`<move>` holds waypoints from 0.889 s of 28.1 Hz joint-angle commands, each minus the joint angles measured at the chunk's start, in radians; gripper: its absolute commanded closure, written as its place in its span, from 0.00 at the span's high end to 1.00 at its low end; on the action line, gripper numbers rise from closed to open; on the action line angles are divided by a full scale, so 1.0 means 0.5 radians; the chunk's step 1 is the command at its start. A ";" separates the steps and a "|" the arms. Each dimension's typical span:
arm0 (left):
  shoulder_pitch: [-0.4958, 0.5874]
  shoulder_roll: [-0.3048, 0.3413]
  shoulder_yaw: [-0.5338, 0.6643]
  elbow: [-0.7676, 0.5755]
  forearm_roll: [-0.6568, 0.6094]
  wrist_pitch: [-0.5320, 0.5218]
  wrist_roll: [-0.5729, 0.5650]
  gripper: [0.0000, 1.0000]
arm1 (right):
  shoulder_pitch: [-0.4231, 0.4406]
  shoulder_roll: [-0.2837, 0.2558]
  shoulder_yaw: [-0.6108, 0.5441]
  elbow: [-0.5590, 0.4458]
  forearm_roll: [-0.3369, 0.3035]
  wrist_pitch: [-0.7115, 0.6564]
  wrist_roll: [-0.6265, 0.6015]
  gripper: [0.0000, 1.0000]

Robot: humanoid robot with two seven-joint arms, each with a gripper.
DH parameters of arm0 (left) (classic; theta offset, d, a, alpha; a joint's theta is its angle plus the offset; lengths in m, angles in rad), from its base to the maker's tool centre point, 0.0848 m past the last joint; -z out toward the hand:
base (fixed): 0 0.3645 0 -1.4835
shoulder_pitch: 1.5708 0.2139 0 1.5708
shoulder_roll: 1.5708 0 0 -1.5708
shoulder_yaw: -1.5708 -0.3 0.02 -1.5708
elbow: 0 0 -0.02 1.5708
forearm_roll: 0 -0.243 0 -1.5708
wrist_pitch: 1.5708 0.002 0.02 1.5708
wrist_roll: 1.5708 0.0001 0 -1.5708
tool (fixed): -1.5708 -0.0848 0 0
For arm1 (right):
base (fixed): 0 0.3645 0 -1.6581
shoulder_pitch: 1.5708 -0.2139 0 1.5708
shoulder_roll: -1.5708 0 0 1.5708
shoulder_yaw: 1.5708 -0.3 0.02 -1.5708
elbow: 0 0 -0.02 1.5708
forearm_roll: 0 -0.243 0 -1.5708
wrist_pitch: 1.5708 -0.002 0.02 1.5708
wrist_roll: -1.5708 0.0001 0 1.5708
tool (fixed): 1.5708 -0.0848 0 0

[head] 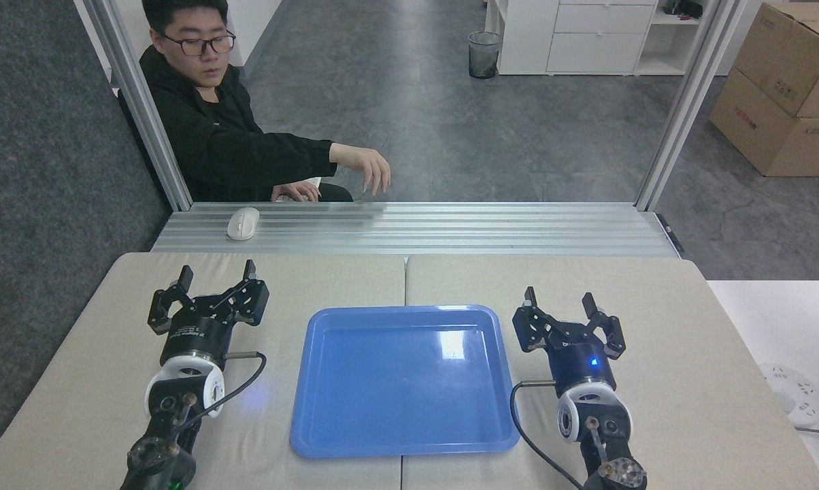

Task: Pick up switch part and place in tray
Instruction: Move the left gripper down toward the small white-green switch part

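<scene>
Cardboard box point(787, 88), perhaps half cropped

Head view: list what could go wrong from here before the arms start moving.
1. No switch part shows on the table or in the tray, so a pick now would probably close on nothing.
2. The person's hand hangs beyond the table's far edge; if it reaches in, the open left gripper is nearest.
3. The open right gripper is well above the tray's rim; dipping while swinging inward could shove it.
</scene>
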 commanded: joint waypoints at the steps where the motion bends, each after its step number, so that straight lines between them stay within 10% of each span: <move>1: 0.079 -0.002 0.001 0.010 -0.010 0.002 0.005 0.99 | 0.000 0.000 -0.003 0.000 0.001 -0.001 -0.001 1.00; 25: 0.132 -0.202 -0.106 -0.005 -0.258 0.008 0.002 0.99 | 0.000 0.006 -0.006 0.003 -0.002 -0.001 -0.001 1.00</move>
